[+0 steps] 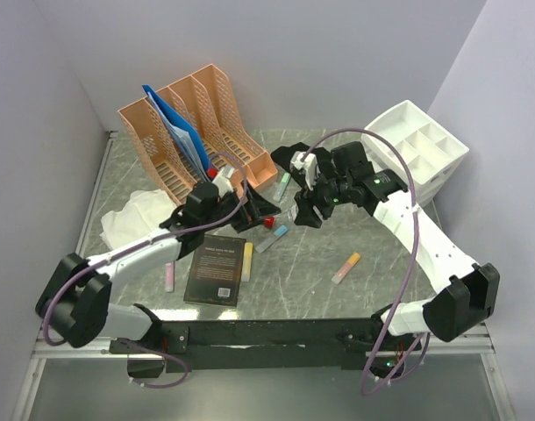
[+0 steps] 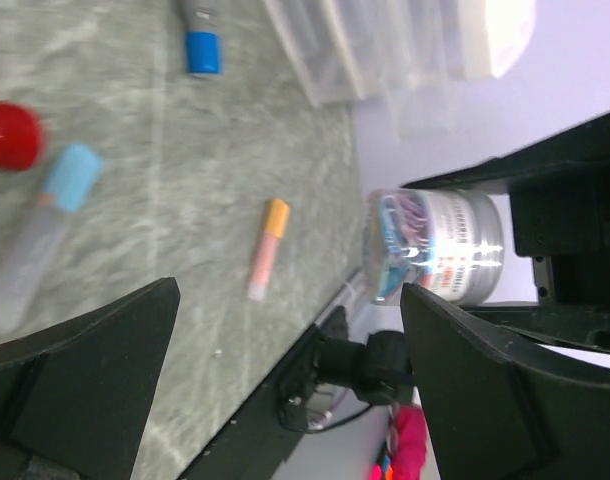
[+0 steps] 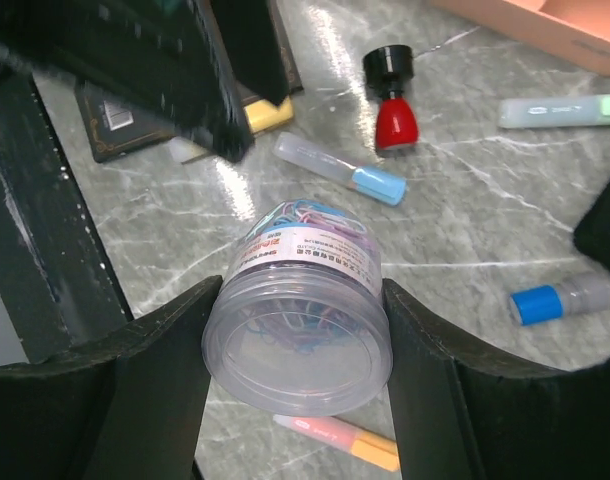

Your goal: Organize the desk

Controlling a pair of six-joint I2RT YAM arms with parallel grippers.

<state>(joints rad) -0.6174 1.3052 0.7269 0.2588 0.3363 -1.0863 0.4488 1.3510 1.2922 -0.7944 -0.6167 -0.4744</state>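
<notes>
The desk [image 1: 320, 281] is a grey-green marble top with a black rail along its near edge. My right gripper [image 3: 300, 290] is shut on a clear plastic jar of coloured paper clips [image 3: 300, 330] and holds it above the desk, a finger on each side of its wall. In the left wrist view the same jar [image 2: 435, 245] hangs between the right gripper's black fingers [image 2: 545, 320]. My left gripper [image 2: 288, 295] stands open and holds nothing; it sits near the desk's middle [image 1: 259, 210], just left of the right gripper [image 1: 307, 210].
Loose on the desk lie an orange-capped highlighter [image 1: 345, 267], a blue-capped one [image 1: 272, 239], a green-capped one [image 3: 560, 110], a red bottle [image 3: 393, 95] and a black book [image 1: 217, 269]. Peach file holders [image 1: 197, 123] stand at the back left, a white organiser tray [image 1: 421, 149] back right, a white cloth [image 1: 136, 215] left.
</notes>
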